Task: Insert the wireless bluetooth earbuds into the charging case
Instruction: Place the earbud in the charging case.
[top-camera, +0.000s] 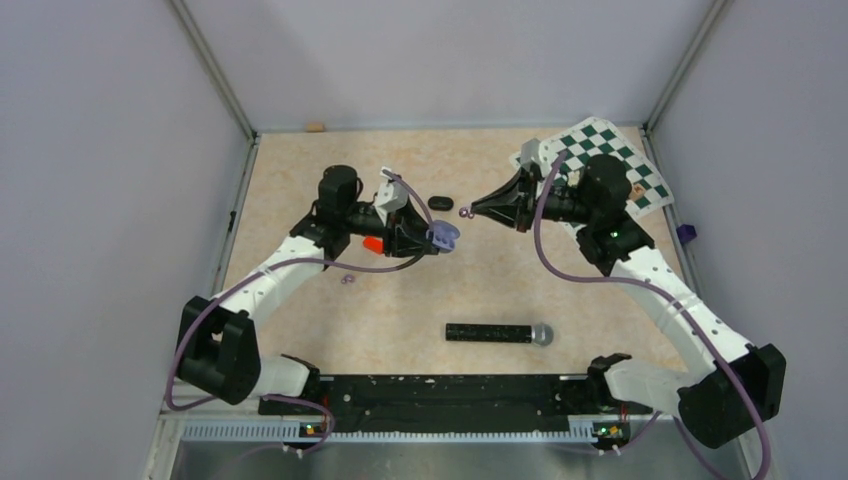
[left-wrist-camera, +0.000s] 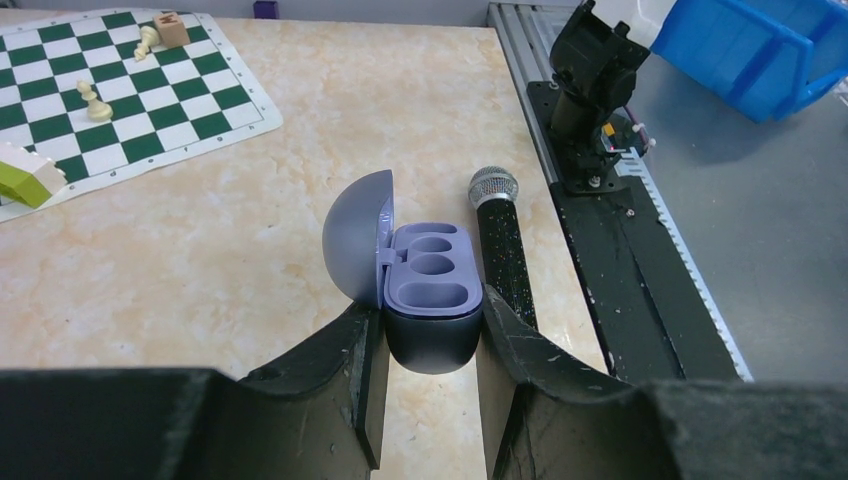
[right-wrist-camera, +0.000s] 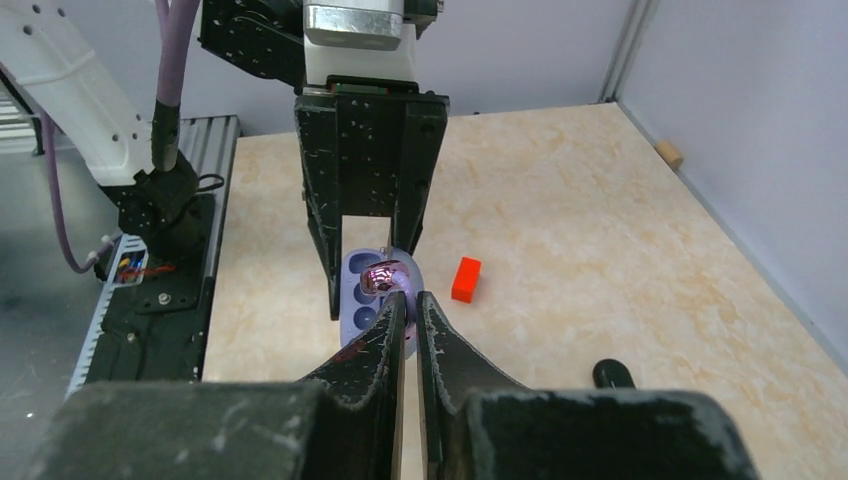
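We judge nothing seated yet. The case hangs over the table, clenched at its dark base by the left jaws. Its grey-blue lid is swung open and its lilac wells are all empty. The right jaws pinch a bud, tiny, dark and glossy, just in front of those wells. It remains to be set in; a second bud we cannot see.

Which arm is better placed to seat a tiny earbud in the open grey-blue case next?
Right: the right gripper pinches a tiny glossy earbud facing the open grey-blue, lavender-lined charging case, which the left gripper clamps, wells empty.
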